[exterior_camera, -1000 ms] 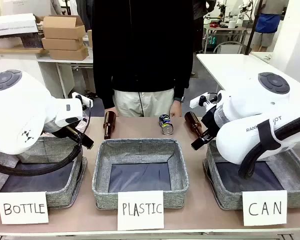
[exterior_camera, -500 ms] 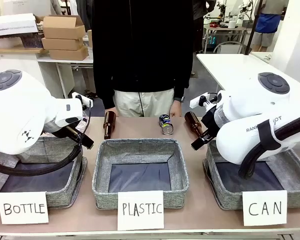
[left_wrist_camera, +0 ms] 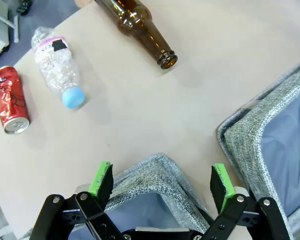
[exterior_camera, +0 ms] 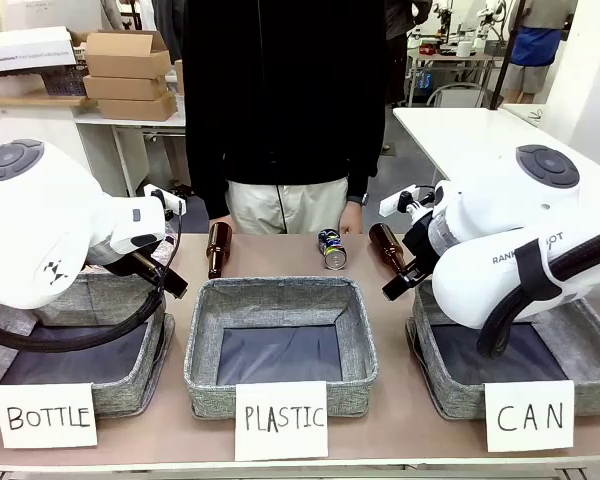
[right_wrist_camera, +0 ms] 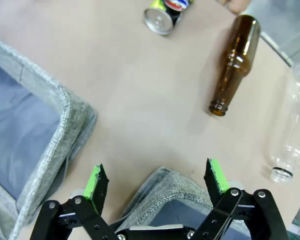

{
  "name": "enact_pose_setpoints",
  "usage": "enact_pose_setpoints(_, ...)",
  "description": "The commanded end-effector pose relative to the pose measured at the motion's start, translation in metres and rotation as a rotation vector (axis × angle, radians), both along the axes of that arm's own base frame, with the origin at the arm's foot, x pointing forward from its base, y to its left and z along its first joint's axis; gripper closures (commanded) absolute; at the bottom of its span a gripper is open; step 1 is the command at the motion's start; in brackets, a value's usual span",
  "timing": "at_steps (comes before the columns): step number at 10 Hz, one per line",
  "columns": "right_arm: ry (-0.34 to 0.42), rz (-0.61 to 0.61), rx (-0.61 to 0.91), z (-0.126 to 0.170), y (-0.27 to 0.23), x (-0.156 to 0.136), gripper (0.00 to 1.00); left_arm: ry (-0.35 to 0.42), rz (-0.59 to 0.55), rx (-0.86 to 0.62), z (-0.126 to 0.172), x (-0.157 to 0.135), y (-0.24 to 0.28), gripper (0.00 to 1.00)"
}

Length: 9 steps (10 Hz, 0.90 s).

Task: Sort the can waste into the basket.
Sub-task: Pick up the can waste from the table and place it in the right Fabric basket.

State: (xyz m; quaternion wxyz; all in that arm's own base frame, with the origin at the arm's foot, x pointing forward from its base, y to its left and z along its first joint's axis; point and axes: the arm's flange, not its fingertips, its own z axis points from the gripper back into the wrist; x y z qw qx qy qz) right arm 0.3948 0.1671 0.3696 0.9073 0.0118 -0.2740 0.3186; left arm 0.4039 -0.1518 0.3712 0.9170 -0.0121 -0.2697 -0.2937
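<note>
Red can [left_wrist_camera: 10,100], blue-silver can [right_wrist_camera: 166,14], brown bottles [exterior_camera: 218,248], grey woven baskets [exterior_camera: 277,296].

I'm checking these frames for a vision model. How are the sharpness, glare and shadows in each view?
Front view: evenly lit and sharp, the hand-lettered cards legible, the arms' white shells bright but not blown out. Left wrist view: crisp, soft shadows under the brown bottle and the red can. Right wrist view: sharp, a bright glint on the blue can's end, basket edges bowed by the wide lens.

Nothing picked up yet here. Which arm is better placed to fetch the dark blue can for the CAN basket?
Probably the right. The right gripper hangs open over the corner of the CAN basket, with the blue can lying ahead of it on the table. The left gripper, also open, sits over the BOTTLE basket, farther off.
</note>
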Motion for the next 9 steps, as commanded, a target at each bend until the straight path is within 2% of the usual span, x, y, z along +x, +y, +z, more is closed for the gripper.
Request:
enact_pose_setpoints(1,0.000,0.000,0.001,0.000,0.000,0.000,0.00,0.000,0.000,0.000,0.000,0.000,0.000,0.00)
enact_pose_setpoints(2,0.000,0.000,0.000,0.000,0.000,0.000,0.00,0.000,0.000,0.000,0.000,0.000,0.000,0.00)
enact_pose_setpoints(3,-0.146,0.042,0.013,0.045,0.017,-0.010,0.00,-0.100,-0.027,-0.030,0.053,-0.005,-0.020,0.00)
enact_pose_setpoints(4,-0.174,0.015,0.051,0.101,0.025,-0.035,0.00,-0.197,-0.002,-0.068,0.117,-0.026,-0.030,0.00)
enact_pose_setpoints(5,-0.210,-0.046,0.094,0.138,0.019,-0.068,0.00,-0.240,0.077,-0.066,0.159,-0.056,-0.035,0.00)
enact_pose_setpoints(6,-0.190,-0.021,0.128,0.157,0.004,-0.107,0.00,-0.220,0.158,-0.065,0.180,-0.090,-0.034,0.00)
enact_pose_setpoints(7,-0.067,0.039,0.052,0.159,-0.015,-0.156,0.00,-0.154,0.130,-0.054,0.180,-0.128,-0.024,0.00)
enact_pose_setpoints(8,-0.073,-0.037,-0.007,0.152,-0.039,-0.195,0.00,-0.013,0.037,-0.087,0.168,-0.166,-0.004,0.00)
enact_pose_setpoints(9,-0.137,-0.172,0.001,0.145,-0.061,-0.216,0.00,0.042,0.060,-0.021,0.146,-0.190,0.011,0.00)
